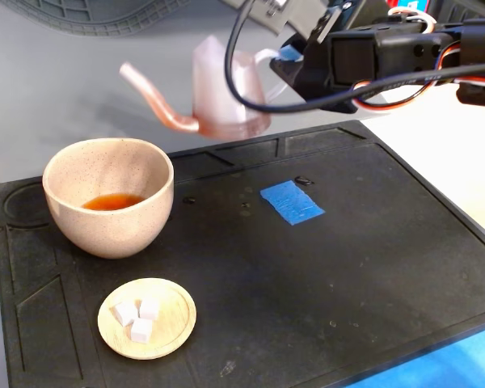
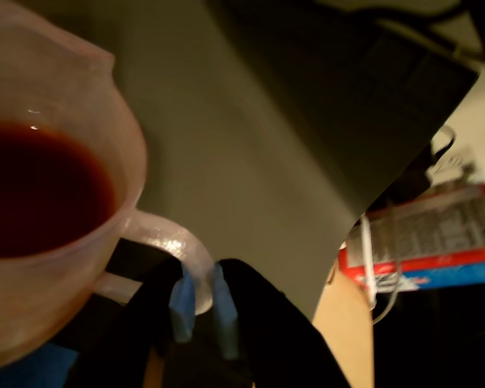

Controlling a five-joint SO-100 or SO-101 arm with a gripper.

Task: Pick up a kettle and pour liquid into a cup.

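The gripper [image 1: 276,58] is coming in from the right of the fixed view and is holding the kettle [image 1: 226,93] in the air over the far edge of the black mat [image 1: 372,267]. In the wrist view its two blue-padded fingers [image 2: 183,301] are closed almost together on the white loop handle [image 2: 174,242], one on each side of the loop, so the kettle is hanging out in front of the gripper [image 2: 202,311] with its open top facing the camera. Gripping by the handle is leaving the spout [image 1: 149,95] free and pointing left, toward the cup.

The kettle is sitting close to upright, with the spout tip raised, and no stream is leaving it. That attitude is keeping the liquid in: the wrist view is showing a dark reddish pool [image 2: 32,190] inside the kettle, well below the rim.

The cup [image 1: 109,198] is standing on the left part of the mat, nearer than the kettle, and a shallow amber pool [image 1: 111,201] is lying in its bottom. The spout tip is lying farther back than the cup's opening rather than over it, so I judge that some liquid has reached the cup, and that any more pouring calls for bringing the spout above the rim before tilting.

A small wooden dish [image 1: 166,327] with white cubes [image 1: 137,318] is sitting near the front, just nearer than the cup, and a patch of blue tape [image 1: 291,202] is stuck mid-mat.
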